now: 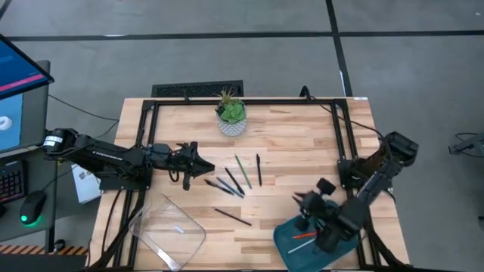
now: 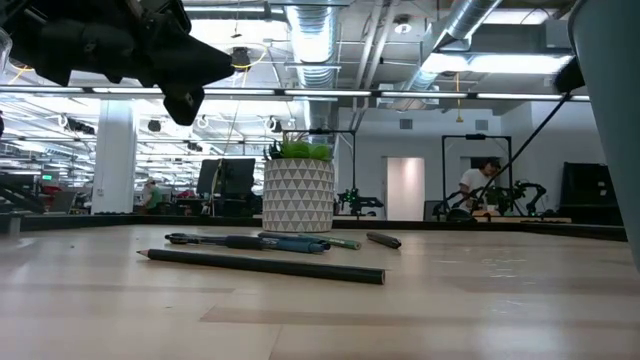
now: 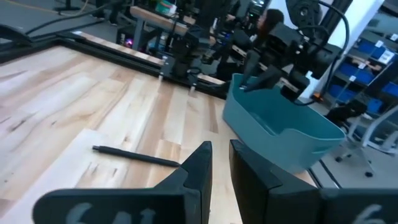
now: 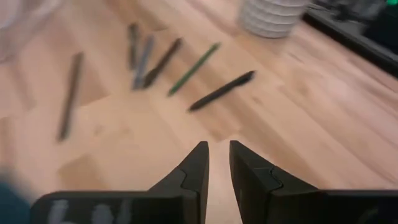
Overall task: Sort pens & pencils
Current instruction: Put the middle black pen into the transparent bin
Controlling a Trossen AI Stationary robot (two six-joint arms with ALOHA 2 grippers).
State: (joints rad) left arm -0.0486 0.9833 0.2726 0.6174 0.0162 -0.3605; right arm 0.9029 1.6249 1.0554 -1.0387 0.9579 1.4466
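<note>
Several pens & pencils (image 1: 236, 180) lie flat on the wooden table (image 1: 302, 140) at its middle: a dark cluster (image 4: 146, 61), a green one (image 4: 194, 68), a black one (image 4: 222, 90) and a lone black pencil (image 1: 232, 217) nearer the front. An orange-red one (image 1: 304, 236) lies in the teal bin (image 1: 314, 243) at the front right. My right gripper (image 1: 302, 199) hovers just behind the bin, tipped down toward the pens, fingertips (image 4: 217, 148) narrowly apart and holding nothing. My left gripper (image 1: 206, 168) hangs level left of the cluster, fingers (image 3: 221, 148) narrowly apart and holding nothing.
A potted plant (image 1: 231, 117) stands at the table's far middle. A clear plastic container (image 1: 170, 223) sits at the front left with a small white thing in it. A black frame (image 1: 344, 128) runs along the table's edges. Bare wood lies between the pens and the bin.
</note>
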